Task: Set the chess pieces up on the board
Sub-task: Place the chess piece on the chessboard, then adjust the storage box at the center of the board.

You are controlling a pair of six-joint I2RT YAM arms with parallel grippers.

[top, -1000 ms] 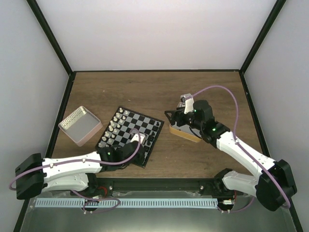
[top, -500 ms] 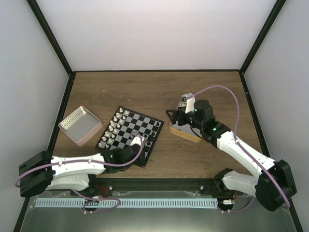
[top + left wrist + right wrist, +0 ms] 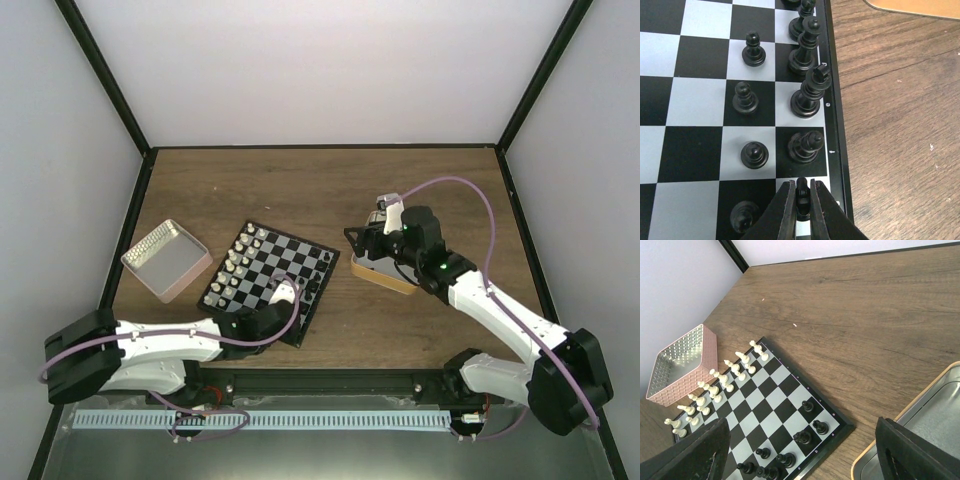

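The board [image 3: 262, 272] lies left of centre on the table. Cream-white chess pieces [image 3: 238, 262] fill its left side and black chess pieces [image 3: 318, 272] its right side. In the left wrist view my left gripper [image 3: 801, 186] is shut on a small black piece [image 3: 802, 200], over a pale square in the board's [image 3: 700, 100] right edge column. Other black pieces [image 3: 810, 92] stand in two rows just ahead of it. My right gripper [image 3: 362, 245] hangs open and empty above the gold-rimmed tin [image 3: 385, 272]. Its wide-spread fingers [image 3: 695, 455] frame the board [image 3: 765, 405].
A silver-and-pink tin [image 3: 165, 260] stands left of the board, also seen in the right wrist view as the pink tin [image 3: 682, 365]. The gold-rimmed tin [image 3: 935, 425] sits right of the board. Bare wood lies behind the board, and dark frame posts bound the table.
My left arm has shifted slightly along the board's near right edge, still holding the black piece. The right arm has stayed almost still.
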